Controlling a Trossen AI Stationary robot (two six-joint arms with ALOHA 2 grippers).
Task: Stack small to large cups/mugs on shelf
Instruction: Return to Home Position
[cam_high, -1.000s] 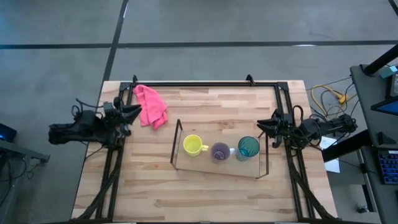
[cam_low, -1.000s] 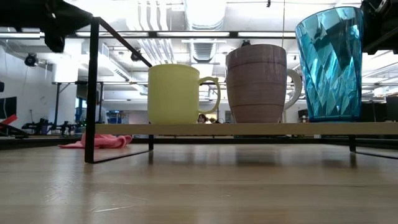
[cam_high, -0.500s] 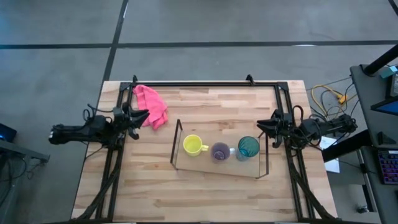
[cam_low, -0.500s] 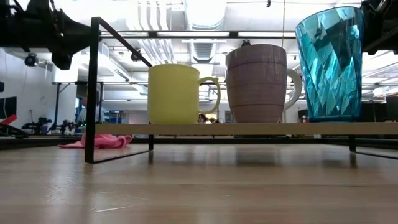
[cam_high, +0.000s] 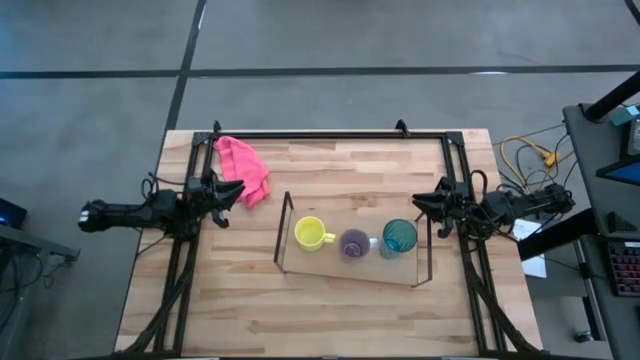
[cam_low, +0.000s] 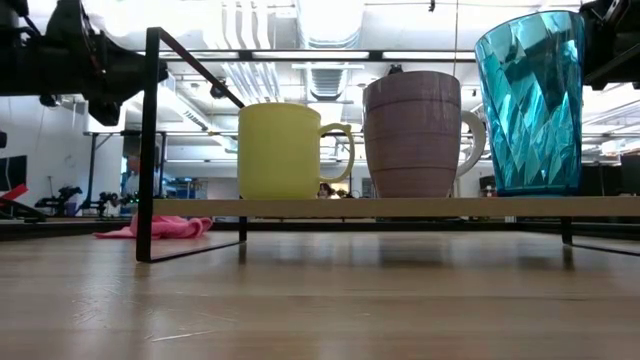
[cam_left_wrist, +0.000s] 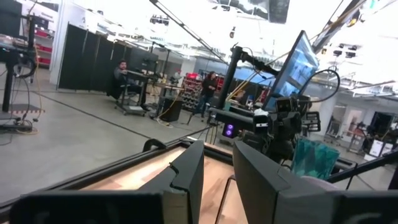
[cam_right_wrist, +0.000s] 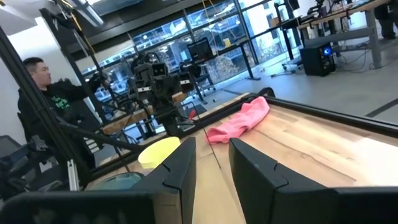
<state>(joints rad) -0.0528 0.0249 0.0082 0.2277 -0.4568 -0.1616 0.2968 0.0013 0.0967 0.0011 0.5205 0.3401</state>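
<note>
Three vessels stand upright on their bases in a row on the shelf, a clear panel between two black wire end frames. The yellow mug is at the left, the purple mug in the middle and the teal tumbler at the right. They also show in the low view as yellow mug, purple mug and tumbler. My left gripper hovers left of the shelf, open by a narrow gap, holding nothing. My right gripper waits right of the shelf near the tumbler, open by a narrow gap.
A pink cloth lies on the table at the far left, just beyond my left gripper. A black frame runs along the table's far and side edges. Bare wood lies on the near side of the shelf. People show in the room beyond the table.
My left gripper has reached out from the table's left edge toward the shelf, going a little toward the near edge and lower. The cups and the shelf have not moved.
</note>
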